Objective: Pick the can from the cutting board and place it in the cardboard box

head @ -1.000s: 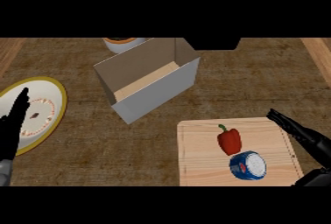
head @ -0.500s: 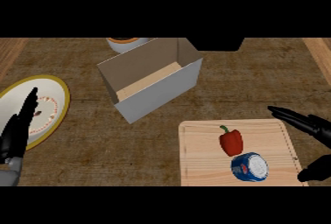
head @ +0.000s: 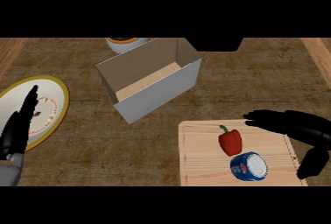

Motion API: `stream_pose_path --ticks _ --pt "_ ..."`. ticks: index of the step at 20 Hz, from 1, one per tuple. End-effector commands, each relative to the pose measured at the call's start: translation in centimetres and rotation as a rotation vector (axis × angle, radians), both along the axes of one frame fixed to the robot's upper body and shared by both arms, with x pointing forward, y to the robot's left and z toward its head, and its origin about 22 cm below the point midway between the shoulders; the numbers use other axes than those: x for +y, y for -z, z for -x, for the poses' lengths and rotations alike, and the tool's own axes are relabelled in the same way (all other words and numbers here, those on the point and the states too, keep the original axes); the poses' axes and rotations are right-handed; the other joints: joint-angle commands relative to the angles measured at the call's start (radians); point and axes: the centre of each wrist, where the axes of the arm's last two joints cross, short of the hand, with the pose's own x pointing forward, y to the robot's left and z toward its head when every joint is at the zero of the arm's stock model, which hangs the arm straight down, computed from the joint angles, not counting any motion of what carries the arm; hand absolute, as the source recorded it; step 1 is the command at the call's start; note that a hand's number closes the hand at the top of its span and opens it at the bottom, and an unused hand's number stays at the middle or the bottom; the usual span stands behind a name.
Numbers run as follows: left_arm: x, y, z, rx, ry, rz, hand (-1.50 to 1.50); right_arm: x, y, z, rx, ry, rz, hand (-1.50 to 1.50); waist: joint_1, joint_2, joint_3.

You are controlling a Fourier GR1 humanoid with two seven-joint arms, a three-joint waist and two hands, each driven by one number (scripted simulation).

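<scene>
Right hand (head: 294, 127) has swung in over the board (head: 203, 166), fingers spread with thumb apart, holding nothing, near the can (head: 249, 166) lying beside a pepper (head: 230, 141); closing could bump the pepper or roll the can; left hand (head: 18, 129) rests open.

Left hand (head: 18, 131): black, slim tapering fingers — matte finish
Left forearm (head: 8, 173): grey, just a corner showing
Right hand (head: 298, 127): black, rounded segmented fingers — thick thumb
</scene>
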Motion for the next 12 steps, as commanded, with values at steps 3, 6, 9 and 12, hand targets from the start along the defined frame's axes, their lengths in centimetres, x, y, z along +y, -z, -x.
stream_pose_path --ticks 3,6,9,12 --pt "0.4 0.6 0.8 -0.006 -0.013 0.008 0.0 3.3 -1.1 -0.4 0.064 -0.033 0.126 -1.5 -0.003 -0.001 0.0" --pt "-1.0 0.8 -0.4 0.02 -0.016 0.02 0.0 2.1 0.5 0.8 0.036 -0.026 0.157 -1.5 -0.007 -0.001 0.001" --pt "0.3 -1.9 -0.9 0.005 -0.006 0.015 0.0 5.8 2.2 0.2 0.016 -0.016 0.141 -1.5 -0.002 0.0 0.001" --pt "0.6 -1.6 -0.9 -0.001 -0.021 0.009 0.0 4.7 1.5 -0.4 0.028 -0.031 0.17 -1.5 -0.002 0.0 0.001"
